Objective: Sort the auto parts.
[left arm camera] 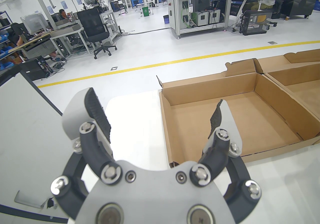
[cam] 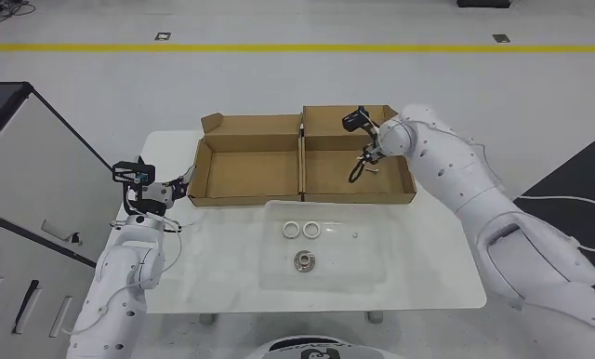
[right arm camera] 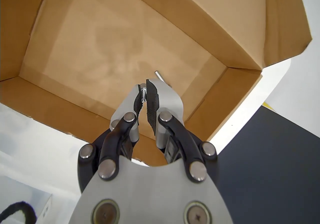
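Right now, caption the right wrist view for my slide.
Right tool clamps a threaded bolt over the open cardboard box.

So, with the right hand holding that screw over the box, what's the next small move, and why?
Probably open the right hand and release the screw: it sits clamped in the hand, directly above the floor of the cardboard box, where another small metal part lies.

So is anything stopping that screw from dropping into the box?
Nothing visible. The right hand holds the screw over the bare floor of the cardboard box; a small metal part lies just beyond the fingertips.
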You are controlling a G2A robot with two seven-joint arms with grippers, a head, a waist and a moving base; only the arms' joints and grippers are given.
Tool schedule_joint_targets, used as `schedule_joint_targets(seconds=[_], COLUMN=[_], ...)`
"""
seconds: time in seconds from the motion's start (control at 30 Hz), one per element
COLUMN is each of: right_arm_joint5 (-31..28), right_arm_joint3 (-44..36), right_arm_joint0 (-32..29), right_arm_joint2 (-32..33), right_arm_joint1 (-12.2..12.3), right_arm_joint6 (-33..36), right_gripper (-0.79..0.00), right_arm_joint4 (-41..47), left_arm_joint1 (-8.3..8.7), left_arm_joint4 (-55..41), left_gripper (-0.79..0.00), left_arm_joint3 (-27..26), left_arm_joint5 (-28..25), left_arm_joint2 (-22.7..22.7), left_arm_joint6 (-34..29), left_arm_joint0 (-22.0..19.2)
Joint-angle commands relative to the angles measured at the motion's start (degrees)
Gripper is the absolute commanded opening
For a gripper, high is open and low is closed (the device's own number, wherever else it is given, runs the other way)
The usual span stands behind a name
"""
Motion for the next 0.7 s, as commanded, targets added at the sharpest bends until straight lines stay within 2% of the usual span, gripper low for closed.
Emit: schedule_joint_targets(seconds=[0.0,0.67], right_arm_joint5=[0.1,-0.5], right_arm_joint3=[1.2,10.2], right_arm_joint0=[0.1,0.8], right_arm_joint2=[-0.7,-4.2], right_arm_joint1=[-0.6,-4.8], right_arm_joint6=[-0.2,0.1], right_gripper=[-0.785,-0.785], right_arm_joint4=[-0.4,-2.3], left_arm_joint1=[0.0,0.0], left_arm_joint4=[0.0,0.0], left_gripper=[0.0,0.0], left_arm_joint3=[0.0,0.0], left_arm_joint5=[0.0,0.0], left_arm_joint2=[0.0,0.0], left_arm_joint6=[0.0,0.0], left_arm_joint0=[0.0,0.0])
